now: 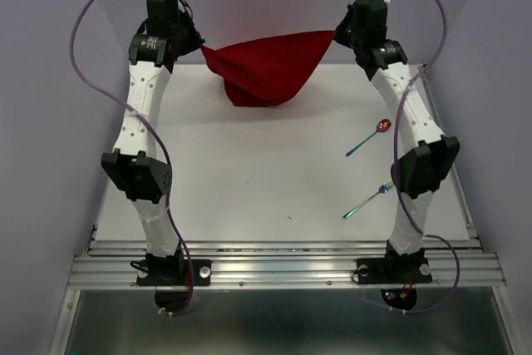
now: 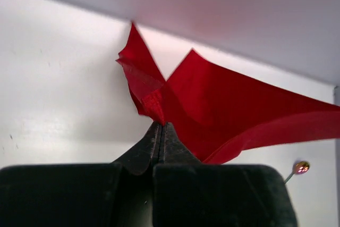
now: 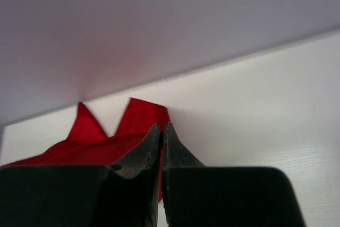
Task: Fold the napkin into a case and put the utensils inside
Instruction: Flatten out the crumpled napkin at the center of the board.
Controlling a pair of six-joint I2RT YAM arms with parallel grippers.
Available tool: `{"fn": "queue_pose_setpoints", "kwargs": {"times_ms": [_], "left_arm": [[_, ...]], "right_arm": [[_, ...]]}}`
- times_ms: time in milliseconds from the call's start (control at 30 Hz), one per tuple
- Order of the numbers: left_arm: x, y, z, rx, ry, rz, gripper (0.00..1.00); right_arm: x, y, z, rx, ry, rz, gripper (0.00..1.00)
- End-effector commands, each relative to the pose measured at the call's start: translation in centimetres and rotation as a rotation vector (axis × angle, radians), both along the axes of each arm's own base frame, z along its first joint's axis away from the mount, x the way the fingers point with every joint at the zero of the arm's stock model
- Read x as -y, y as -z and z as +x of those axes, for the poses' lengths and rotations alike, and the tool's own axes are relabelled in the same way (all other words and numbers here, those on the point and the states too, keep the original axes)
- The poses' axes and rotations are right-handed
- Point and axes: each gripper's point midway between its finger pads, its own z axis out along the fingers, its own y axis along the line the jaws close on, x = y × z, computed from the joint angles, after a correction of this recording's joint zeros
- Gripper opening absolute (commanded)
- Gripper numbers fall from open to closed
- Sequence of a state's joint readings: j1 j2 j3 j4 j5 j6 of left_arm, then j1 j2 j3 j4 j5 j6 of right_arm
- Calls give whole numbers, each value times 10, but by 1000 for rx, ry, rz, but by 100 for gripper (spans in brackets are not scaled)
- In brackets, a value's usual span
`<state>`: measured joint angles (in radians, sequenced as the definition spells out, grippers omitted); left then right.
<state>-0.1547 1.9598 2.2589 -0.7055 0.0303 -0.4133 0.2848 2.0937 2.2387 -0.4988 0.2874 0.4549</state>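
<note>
The red napkin (image 1: 270, 68) hangs in the air at the far end of the table (image 1: 249, 172), held up by two corners. The left gripper (image 1: 200, 46) is pinched tight on the left corner. The right gripper (image 1: 336, 36) is pinched tight on the right corner. Between them the top edge runs almost straight from side to side. The rest of the cloth sags down in a loose bag, and its bottom seems to touch the table. It is not a case yet, and no neat fold shows

The spoon (image 1: 371, 137) and the fork (image 1: 368, 200) lie on the right side of the table, well apart from the napkin. Both lie slanted. The right arm is the nearer one to them

I think the next move is to lay the cloth down flat toward the near side. For that, both grippers need to move toward the near edge side by side, with the held edge straight across
</note>
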Motion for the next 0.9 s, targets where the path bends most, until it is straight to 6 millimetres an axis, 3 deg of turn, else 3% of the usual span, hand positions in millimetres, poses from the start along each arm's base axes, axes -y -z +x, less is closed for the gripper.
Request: {"fn": "queue_pose_setpoints", "kwargs": {"times_ms": [0,33,67,100,133,167,233,300,333,433,500,533,633,667,733,800,833,867], "left_arm": [[-20,-96,-37,197,10,2,0],[-23,-94,-41,199,10,8,0],[-28,-125,-56,292,5,1,0],[-35,-133,-62,319,-5,2,0],[-39,-133,-68,329,-7,10,0],[-42,-160,-85,405,-10,11,0],[-48,-191,-111,494,-15,27,0],[-51,-211,-128,552,-14,39,0],[-52,-222,-139,583,-13,44,0],[-58,-269,-191,737,-26,59,0],[-61,-283,-211,788,-34,64,0],[-63,-294,-232,837,-36,61,0],[-60,-305,-262,911,-16,47,0],[-56,-316,-292,973,17,33,0],[-54,-319,-311,1018,34,19,0],[-57,-328,-349,1078,26,8,0],[-58,-327,-348,1072,18,7,0],[-63,-330,-361,1088,-2,6,0]], "right_arm": [[-3,-162,-60,358,-64,65,1],[1,-175,-69,394,-58,70,1],[11,-201,-91,447,-48,77,1],[13,-196,-97,438,-47,73,1],[16,-208,-107,472,-44,81,1],[18,-215,-117,491,-53,85,1],[26,-237,-149,556,-63,106,1],[28,-252,-171,601,-92,123,1],[32,-264,-191,636,-101,134,1],[42,-287,-231,700,-118,161,1],[44,-297,-251,731,-137,176,1],[50,-306,-272,761,-145,185,1],[55,-315,-302,795,-166,200,1],[62,-323,-323,824,-167,216,1],[67,-326,-341,842,-167,228,1],[75,-332,-366,880,-168,247,1],[77,-333,-372,889,-168,252,1],[79,-334,-378,894,-169,259,1]]}}
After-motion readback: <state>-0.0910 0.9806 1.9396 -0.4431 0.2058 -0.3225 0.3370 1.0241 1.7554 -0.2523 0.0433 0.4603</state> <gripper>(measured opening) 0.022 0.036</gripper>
